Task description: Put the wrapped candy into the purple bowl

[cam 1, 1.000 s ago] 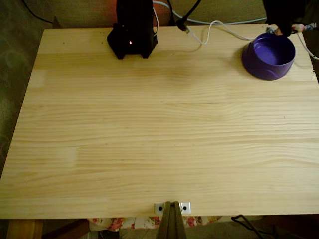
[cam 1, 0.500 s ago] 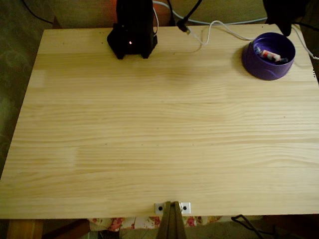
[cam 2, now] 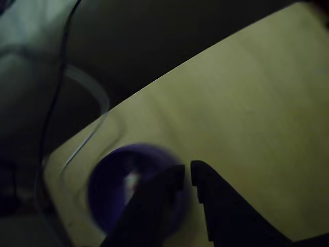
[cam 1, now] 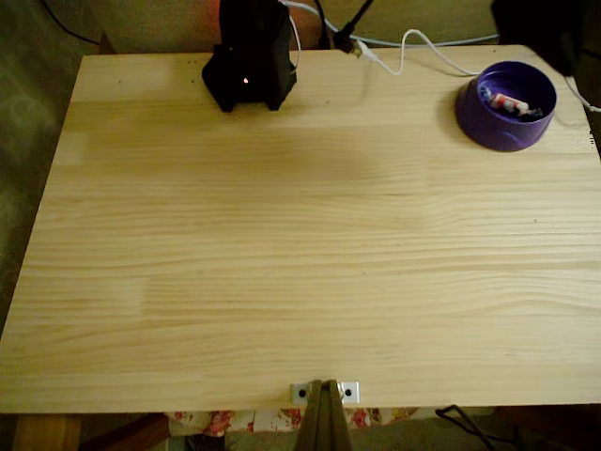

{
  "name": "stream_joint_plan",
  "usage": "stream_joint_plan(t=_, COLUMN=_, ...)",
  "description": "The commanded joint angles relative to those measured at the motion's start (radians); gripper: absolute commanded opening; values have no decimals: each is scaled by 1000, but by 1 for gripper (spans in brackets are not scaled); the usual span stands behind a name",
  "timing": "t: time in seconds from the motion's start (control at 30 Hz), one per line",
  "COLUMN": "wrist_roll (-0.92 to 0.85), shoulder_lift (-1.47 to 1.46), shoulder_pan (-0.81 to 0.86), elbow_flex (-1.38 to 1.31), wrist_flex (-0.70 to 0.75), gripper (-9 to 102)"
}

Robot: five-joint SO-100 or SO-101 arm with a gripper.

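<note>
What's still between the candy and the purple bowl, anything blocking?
Nothing visible. In the fixed view the candy already lies inside the purple bowl, on its floor. In the other view the end effector hangs over the bowl's edge, fingertips nearly together, nothing visible between them.

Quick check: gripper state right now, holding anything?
Gripper: nearly shut, fingertips a sliver apart, holding nothing. The wrapped candy lies in the purple bowl.

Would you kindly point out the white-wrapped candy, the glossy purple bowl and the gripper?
white-wrapped candy (cam 1: 510,102), fixed view, its wrapper middle.
glossy purple bowl (cam 1: 498,132), fixed view, its front outer wall.
gripper (cam 2: 187,172), other view, between its dark fingertips.
</note>
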Motion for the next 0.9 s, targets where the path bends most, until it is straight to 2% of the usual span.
stream_joint_plan(t=0.0, wrist_roll=-66, shoulder_lift=232, shoulder_pan=210, elbow_flex=95, wrist_flex=-34, gripper=1)
stream_joint_plan(t=0.33, wrist_roll=-166, shoulder_lift=601, shoulder_pan=681, elbow_flex=440, wrist_flex=-110, gripper=0)
stream_joint_plan(t=0.57, wrist_roll=-176, shoulder_lift=830, shoulder_pan=874, elbow_flex=649, wrist_flex=-109, gripper=0)
stream_joint_plan(t=0.87, wrist_roll=-179, shoulder_lift=1043, shoulder_pan=1086, elbow_flex=939, wrist_flex=-181, gripper=0)
